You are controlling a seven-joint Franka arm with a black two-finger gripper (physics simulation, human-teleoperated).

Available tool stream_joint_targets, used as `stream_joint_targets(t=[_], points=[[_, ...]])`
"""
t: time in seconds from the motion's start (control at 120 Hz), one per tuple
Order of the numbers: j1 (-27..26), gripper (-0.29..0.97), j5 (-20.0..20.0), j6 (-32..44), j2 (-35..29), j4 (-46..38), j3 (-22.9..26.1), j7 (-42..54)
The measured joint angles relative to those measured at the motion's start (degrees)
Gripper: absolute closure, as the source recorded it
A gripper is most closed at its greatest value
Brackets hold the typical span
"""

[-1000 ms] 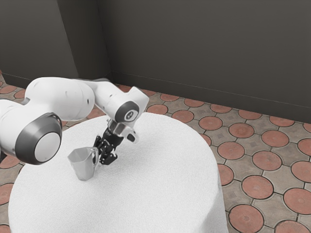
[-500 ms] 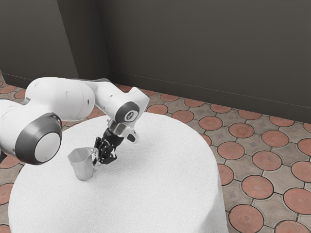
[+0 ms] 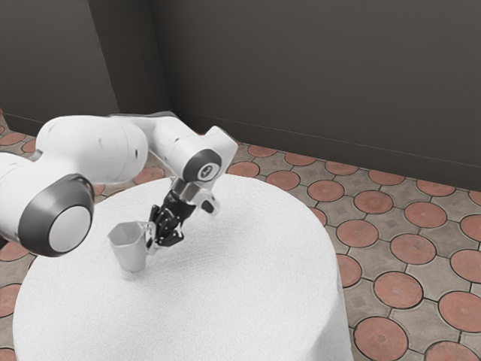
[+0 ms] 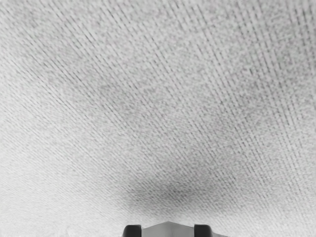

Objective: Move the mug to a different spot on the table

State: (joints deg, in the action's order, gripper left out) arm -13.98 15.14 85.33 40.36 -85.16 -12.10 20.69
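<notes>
Mug (image 3: 129,247) and gripper (image 3: 156,238) both sit higher in the exterior view than 0.5 s ago; arm (image 3: 90,150) has raised w/ them.

Table (image 3: 248,301): round, white cloth, nearest the camera. Mug is over the cloth toward the exterior view's left, upright, pale grey, looks just clear of the surface; can't confirm the gap. Gripper just beside it on the exterior view's right side, fingers pinching the mug's near wall or handle, can't tell which.

Wrist view: two dark fingertips (image 4: 132,230) w/ a grey bit of mug (image 4: 168,229) between them, its shadow on the cloth (image 4: 158,98) beyond.

Behind the table: red-brown tiled floor (image 3: 406,248), then dark wall (image 3: 338,68).
</notes>
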Motion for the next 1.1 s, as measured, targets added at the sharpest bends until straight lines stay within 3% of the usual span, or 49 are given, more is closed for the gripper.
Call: stream_joint_targets(t=[0.575,1.1], points=[[-4.58,0.72,-0.56,-2.81,1.81,12.74,0.18,0.26],[-5.0,0.72,-1.03,-2.17,5.73,13.5,0.79,0.43]])
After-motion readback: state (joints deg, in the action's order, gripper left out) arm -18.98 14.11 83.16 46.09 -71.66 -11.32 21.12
